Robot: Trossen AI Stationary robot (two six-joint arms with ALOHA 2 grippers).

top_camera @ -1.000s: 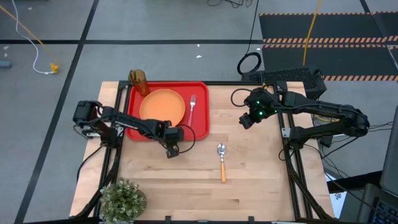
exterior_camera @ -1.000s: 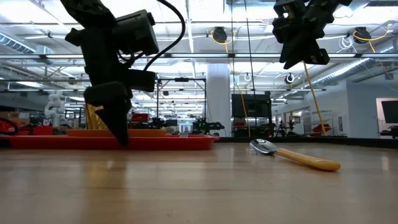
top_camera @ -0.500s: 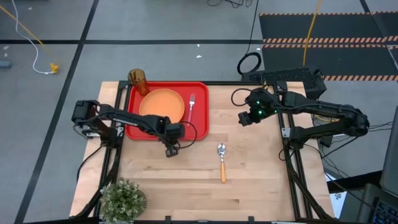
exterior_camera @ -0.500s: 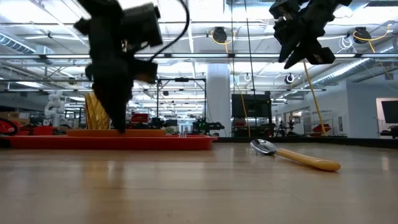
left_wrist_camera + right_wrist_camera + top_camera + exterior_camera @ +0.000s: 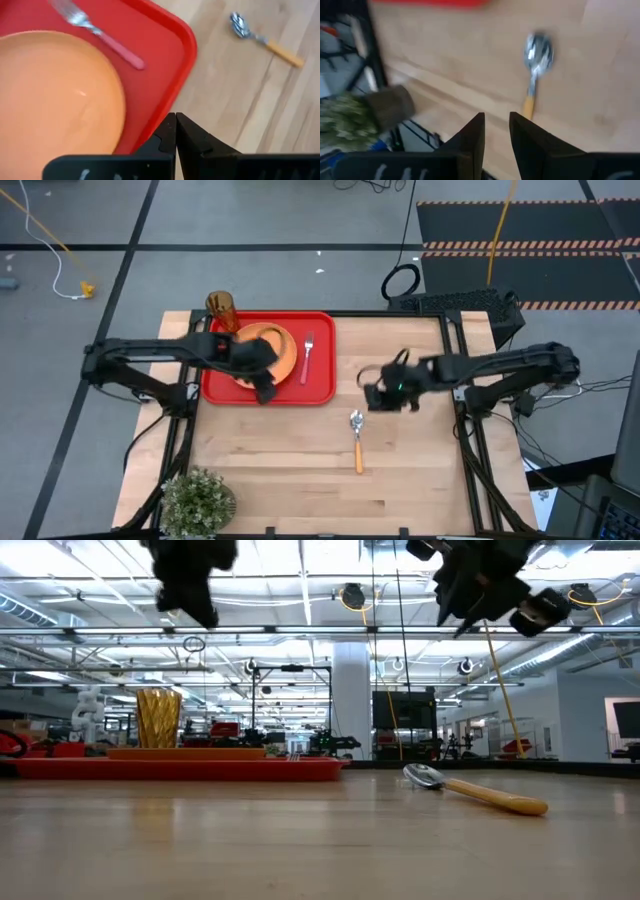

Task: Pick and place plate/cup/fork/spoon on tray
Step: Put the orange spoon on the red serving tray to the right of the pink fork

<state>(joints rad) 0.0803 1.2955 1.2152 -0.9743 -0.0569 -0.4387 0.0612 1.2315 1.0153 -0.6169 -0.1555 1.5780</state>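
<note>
A: Since a second ago, overhead, the left gripper (image 5: 262, 392) has swung up over the tray (image 5: 320, 385), shut and empty; the right gripper (image 5: 378, 396) came toward the spoon (image 5: 356, 438).

B: Right wrist: slightly parted, empty; spoon at twelve o'clock. Its thin handle could skid away.

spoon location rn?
High view: the spoon lies on the bare wood right of centre, off the tray, bowl end nearest the right gripper above it.
</note>
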